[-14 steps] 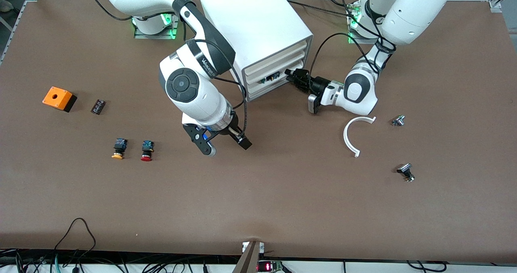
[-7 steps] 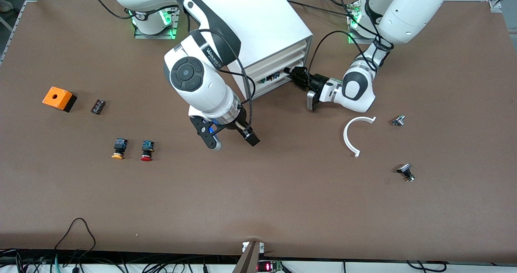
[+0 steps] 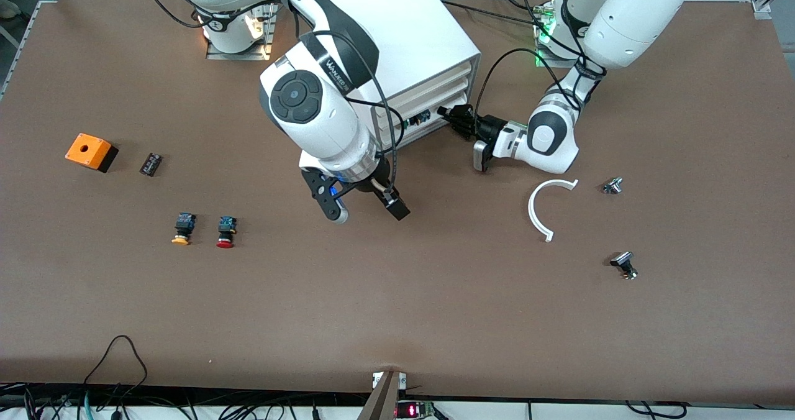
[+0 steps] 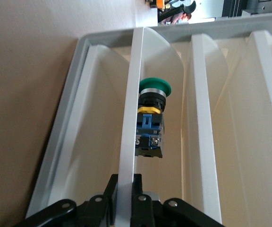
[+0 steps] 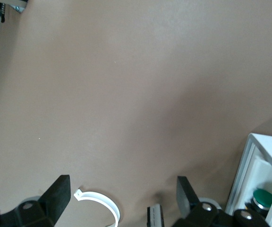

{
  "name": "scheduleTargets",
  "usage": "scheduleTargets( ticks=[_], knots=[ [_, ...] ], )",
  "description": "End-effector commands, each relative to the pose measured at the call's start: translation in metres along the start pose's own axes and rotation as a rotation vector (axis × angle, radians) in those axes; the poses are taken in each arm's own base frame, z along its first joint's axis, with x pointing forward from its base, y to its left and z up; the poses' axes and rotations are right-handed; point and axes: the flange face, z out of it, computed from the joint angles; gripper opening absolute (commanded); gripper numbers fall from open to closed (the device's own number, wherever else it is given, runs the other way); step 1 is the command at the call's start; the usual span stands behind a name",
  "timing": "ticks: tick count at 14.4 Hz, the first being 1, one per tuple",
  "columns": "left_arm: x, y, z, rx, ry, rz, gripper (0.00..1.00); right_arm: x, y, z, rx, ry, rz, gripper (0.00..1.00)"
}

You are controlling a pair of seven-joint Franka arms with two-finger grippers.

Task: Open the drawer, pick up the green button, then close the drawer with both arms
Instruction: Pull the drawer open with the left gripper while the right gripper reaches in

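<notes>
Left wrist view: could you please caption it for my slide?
Left gripper shut on the drawer front, green button visible inside.

**Hidden or cut off around the two claws**

In the front view the right arm (image 3: pixel 317 122) covers the left end of the cabinet (image 3: pixel 404 28) face, and the drawer (image 3: pixel 417 123) front shows only partly, just beside the left gripper (image 3: pixel 452 117). The button (image 4: pixel 150 120) is half screened by the drawer's front lip in the left wrist view, above that claw. In the right wrist view the white curved strip (image 5: pixel 98 202), between the right gripper (image 5: pixel 122 194) fingers, runs off the picture's edge.
</notes>
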Motion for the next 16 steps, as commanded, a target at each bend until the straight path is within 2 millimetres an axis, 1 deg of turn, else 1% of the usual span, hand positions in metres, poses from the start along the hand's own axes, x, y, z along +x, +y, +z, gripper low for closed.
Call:
scheduleTargets(
  ticks=[1,2,3,4,6,7,8,9,11,13,14,15,16],
  knots=[
    [0.018,0.002,-0.028,0.011,0.053,0.022,0.00,-0.018,-0.005,0.005,0.016,-0.010,0.025,0.99],
    [0.019,-0.001,-0.035,0.022,0.053,0.003,0.00,-0.021,-0.005,0.007,0.014,-0.009,0.026,0.99],
    [0.025,-0.002,-0.047,0.044,0.056,-0.001,0.00,-0.022,-0.005,0.007,0.014,-0.009,0.025,0.99],
    [0.029,-0.001,-0.056,0.067,0.039,-0.003,0.00,-0.024,-0.005,0.007,0.016,-0.010,0.031,0.99],
    [0.042,-0.002,-0.081,0.118,0.027,-0.014,0.00,-0.034,-0.005,0.008,0.030,-0.013,0.045,1.00],
    [0.049,0.000,-0.087,0.129,0.025,-0.013,0.00,-0.042,-0.004,0.013,0.025,-0.013,0.038,0.99],
    [0.051,-0.005,-0.095,0.140,0.023,-0.015,0.00,-0.049,-0.001,0.024,0.010,-0.011,0.036,0.99],
    [0.056,-0.010,-0.110,0.161,0.027,-0.004,0.00,-0.063,0.002,0.034,-0.001,-0.006,0.018,1.00],
    [0.064,-0.015,-0.125,0.191,0.011,0.013,0.00,-0.085,0.008,0.053,-0.013,0.022,-0.007,0.99],
    [0.069,-0.020,-0.131,0.195,0.019,0.014,0.00,-0.104,0.015,0.074,-0.033,0.056,-0.048,0.99],
    [0.071,-0.022,-0.134,0.199,0.023,0.015,0.00,-0.109,0.019,0.086,-0.042,0.066,-0.061,0.99],
    [0.074,-0.021,-0.136,0.201,0.027,0.020,0.00,-0.122,0.023,0.097,-0.041,0.070,-0.082,1.00],
    [0.074,-0.022,-0.139,0.204,0.030,0.018,0.00,-0.131,0.027,0.111,-0.047,0.077,-0.096,0.99]
  ],
)
